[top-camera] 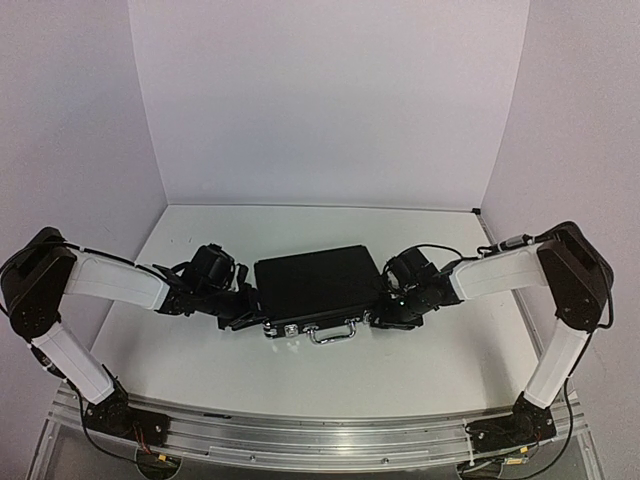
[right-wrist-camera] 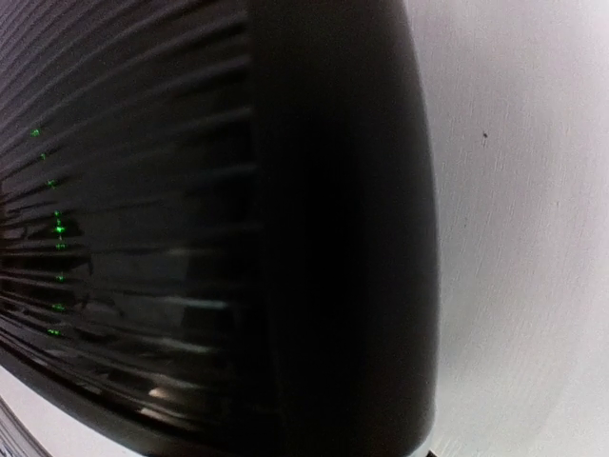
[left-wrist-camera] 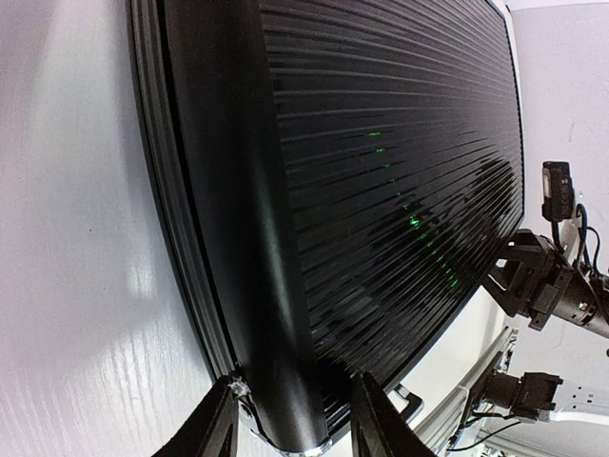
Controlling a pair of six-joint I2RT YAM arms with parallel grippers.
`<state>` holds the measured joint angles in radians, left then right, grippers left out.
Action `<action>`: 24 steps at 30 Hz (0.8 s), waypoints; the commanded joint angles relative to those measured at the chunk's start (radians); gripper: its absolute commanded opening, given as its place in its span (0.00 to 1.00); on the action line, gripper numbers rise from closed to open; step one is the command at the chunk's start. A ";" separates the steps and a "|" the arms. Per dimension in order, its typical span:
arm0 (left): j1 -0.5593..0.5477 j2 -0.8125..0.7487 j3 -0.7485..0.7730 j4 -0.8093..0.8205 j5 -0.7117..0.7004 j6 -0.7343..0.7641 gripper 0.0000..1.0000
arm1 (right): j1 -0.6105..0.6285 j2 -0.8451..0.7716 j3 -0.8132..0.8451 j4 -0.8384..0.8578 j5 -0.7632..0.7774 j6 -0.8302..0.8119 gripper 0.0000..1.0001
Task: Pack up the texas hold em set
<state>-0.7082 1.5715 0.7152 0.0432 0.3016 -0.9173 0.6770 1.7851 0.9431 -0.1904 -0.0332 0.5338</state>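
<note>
The black silver-edged briefcase (top-camera: 318,280) lies closed and flat in the middle of the table, its handle (top-camera: 335,333) facing the near edge. My left gripper (top-camera: 240,305) is at its left near corner. In the left wrist view the fingers (left-wrist-camera: 214,424) straddle the case's rounded end (left-wrist-camera: 276,286), one on each side, closed against it. My right gripper (top-camera: 385,308) presses at the case's right end. The right wrist view is filled by the ribbed lid (right-wrist-camera: 190,238), and its fingers do not show. Chips, card decks, discs and marker are out of view.
White table top (top-camera: 300,380) with white walls behind and at both sides. A metal rail (top-camera: 320,430) holds the arm bases at the near edge. The right arm (left-wrist-camera: 557,286) shows beyond the case in the left wrist view.
</note>
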 commanded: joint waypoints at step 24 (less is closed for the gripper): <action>-0.025 0.019 0.031 -0.034 -0.002 -0.004 0.38 | 0.038 -0.270 -0.091 -0.017 -0.148 0.036 0.42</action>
<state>-0.7216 1.5822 0.7204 0.0620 0.3035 -0.9173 0.6822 1.5813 0.7701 -0.1004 0.0291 0.6053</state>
